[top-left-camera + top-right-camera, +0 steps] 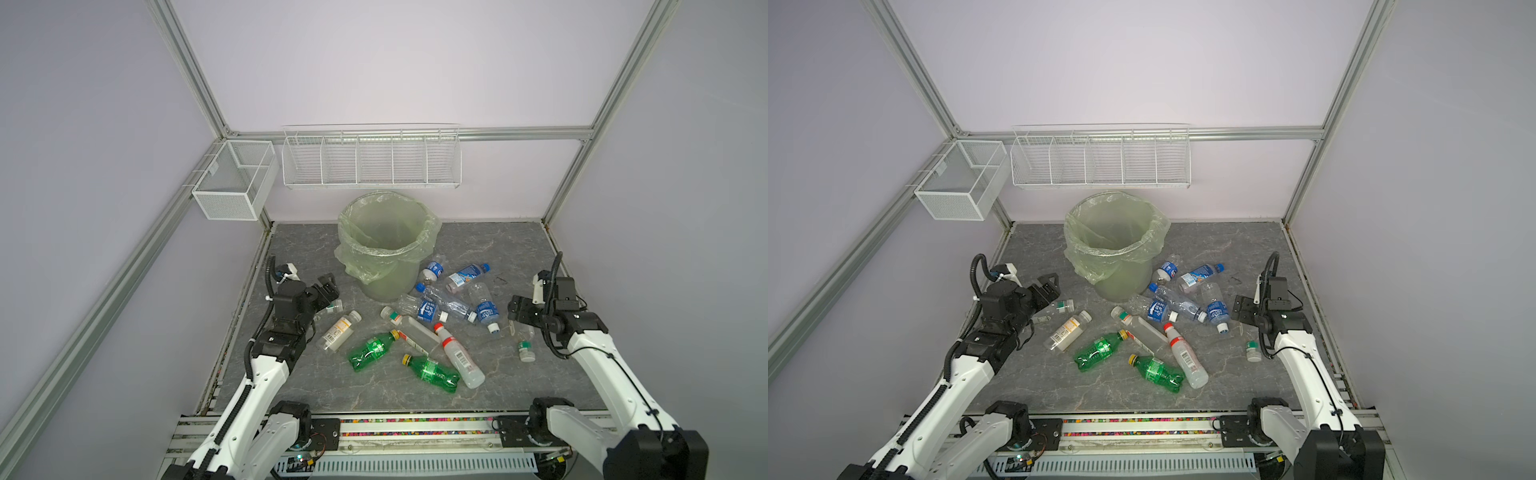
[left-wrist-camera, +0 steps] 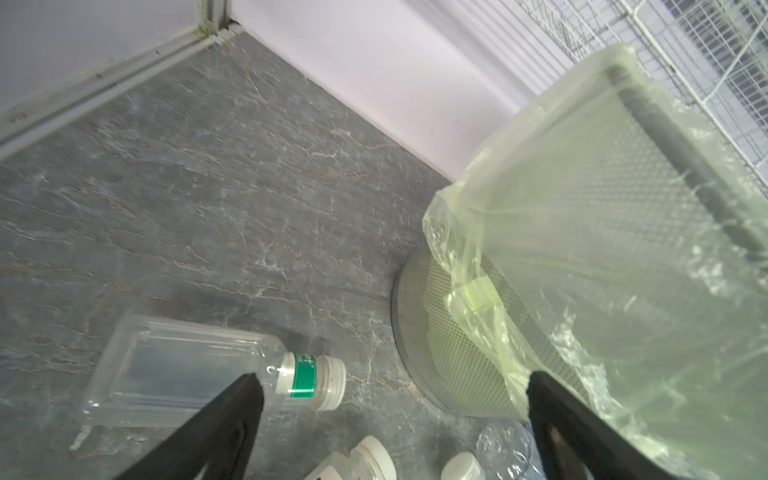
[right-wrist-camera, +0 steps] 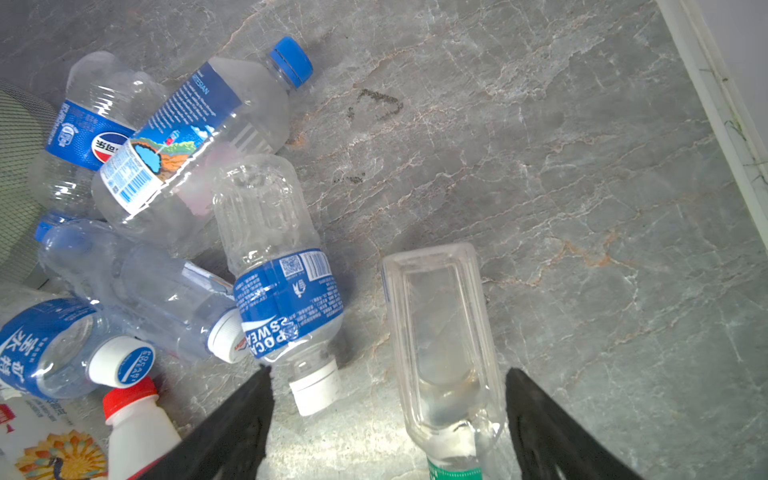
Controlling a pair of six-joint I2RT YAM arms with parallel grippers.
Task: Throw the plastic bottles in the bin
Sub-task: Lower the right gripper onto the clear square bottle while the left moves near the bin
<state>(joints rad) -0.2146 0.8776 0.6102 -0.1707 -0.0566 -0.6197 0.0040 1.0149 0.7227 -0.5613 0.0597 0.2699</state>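
1. Plastic bottles (image 1: 428,309): all lying flat on the table (image 1: 519,249), outside the bin. Blue-label clear ones are piled touching, just right of the bin's base. Two green bottles (image 1: 374,348) w/ yellow caps lie nearer front-centre. White red-cap bottle (image 1: 459,357) is beside the front green one.
2. Bin (image 1: 390,282): upright, back-centre of table, pale-green bag folded over rim. Inside, only bag lining shows in both top views.
3. Left gripper (image 2: 392,380): jaws wide, holding nothing, above table just left of bin. Clear square bottle (image 2: 178,370) w/ green neck band lies by one finger; contact: cannot tell.
4. Right gripper (image 3: 388,370): jaws wide, nothing held. Second square bottle (image 3: 440,332) shows btw the fingers in the wrist view; jaws not closed on it.
5. Table surface: grey, marble-look.
6. Room: pale lilac walls, alu frame posts. Long white wire rack (image 1: 372,160), five compartments, hangs on back wall above bin. Small mesh basket (image 1: 232,183), two compartments, is on left wall.
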